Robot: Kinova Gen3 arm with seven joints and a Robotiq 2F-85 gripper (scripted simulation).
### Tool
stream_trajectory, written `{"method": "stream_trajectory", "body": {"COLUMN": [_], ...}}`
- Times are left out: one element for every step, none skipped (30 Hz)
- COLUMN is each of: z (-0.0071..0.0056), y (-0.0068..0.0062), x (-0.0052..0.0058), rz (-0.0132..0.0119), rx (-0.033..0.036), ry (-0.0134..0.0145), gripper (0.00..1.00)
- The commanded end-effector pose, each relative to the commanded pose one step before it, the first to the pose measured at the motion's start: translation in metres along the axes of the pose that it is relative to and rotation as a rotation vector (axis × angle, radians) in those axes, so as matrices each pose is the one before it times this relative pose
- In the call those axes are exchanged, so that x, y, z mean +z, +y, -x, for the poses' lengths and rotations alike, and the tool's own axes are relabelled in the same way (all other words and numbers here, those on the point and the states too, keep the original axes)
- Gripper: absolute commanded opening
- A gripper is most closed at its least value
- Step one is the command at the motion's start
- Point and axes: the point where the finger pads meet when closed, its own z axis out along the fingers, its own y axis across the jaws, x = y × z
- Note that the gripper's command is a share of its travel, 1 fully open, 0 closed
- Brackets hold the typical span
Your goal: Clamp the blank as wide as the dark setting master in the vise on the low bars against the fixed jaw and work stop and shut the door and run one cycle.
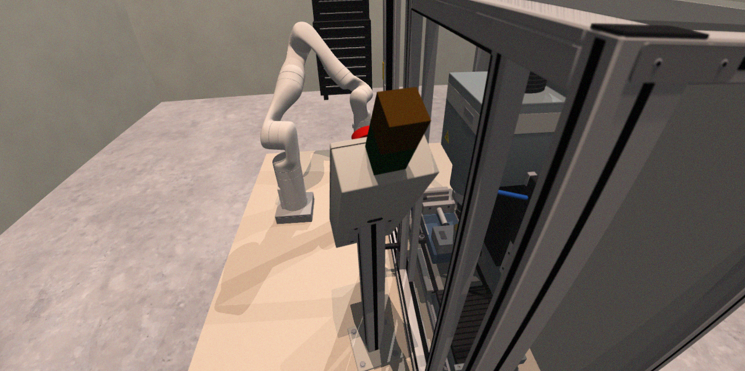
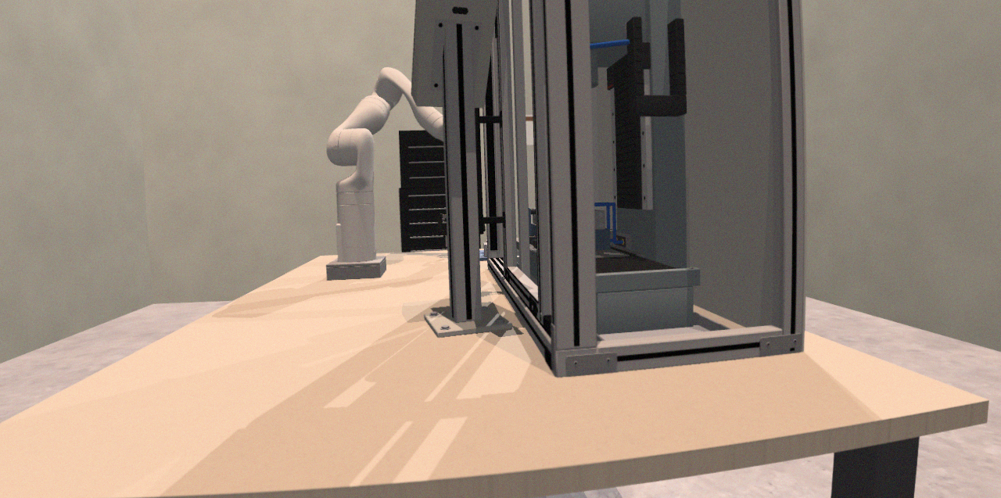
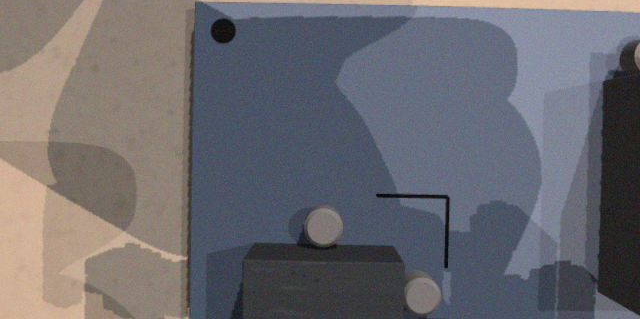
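The wrist view looks straight down on the blue plate. A grey metal blank lies at its lower edge against two round pins. A much darker block, by its look the setting master, stands at the right edge below another pin. A black corner mark outlines a bare spot between them. My gripper hangs high above the plate. Its fingers show in no view; the control column hides them in the top view. The vise sits inside the guard.
The control column carries a brown and green lamp block with a red part behind it. My arm bends from its base on the table toward the guard. A black slatted cabinet stands behind.
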Motion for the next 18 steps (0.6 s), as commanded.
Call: {"method": "stream_trajectory", "body": {"z": [0.00247,0.00000,0.00000,-0.00275,0.00000,0.00000,0.00000,0.00000,0.00000,0.00000,0.00000,0.00000,0.00000,0.00000,0.00000,0.00000,0.00000,0.00000], "y": [0.00182,0.00000,0.00000,-0.00150,0.00000,0.00000,0.00000,0.00000,0.00000,0.00000,0.00000,0.00000,0.00000,0.00000,0.00000,0.00000,0.00000,0.00000], "x": [0.00127,0.00000,0.00000,-0.00173,0.00000,0.00000,0.00000,0.00000,0.00000,0.00000,-0.00015,-0.00015,-0.00015,-0.00015,-0.00015,-0.00015,-0.00015,-0.00015], "rz": [0.00579,0.00000,0.00000,-0.00506,0.00000,0.00000,0.00000,0.00000,0.00000,0.00000,0.00000,0.00000,0.00000,0.00000,0.00000,0.00000,0.00000,0.00000], "rx": [-0.00235,0.00000,0.00000,0.00246,0.00000,0.00000,0.00000,0.00000,0.00000,0.00000,0.00000,0.00000,0.00000,0.00000,0.00000,0.00000,0.00000,0.00000], "ry": [-0.00346,0.00000,0.00000,0.00457,0.00000,0.00000,0.00000,0.00000,0.00000,0.00000,0.00000,0.00000,0.00000,0.00000,0.00000,0.00000,0.00000,0.00000], "gripper": [1.00,1.00,1.00,0.10,0.10,0.10,0.10,0.10,0.10,0.10,0.10,0.10,0.10,0.10,0.10,0.10,0.10,0.10]}}
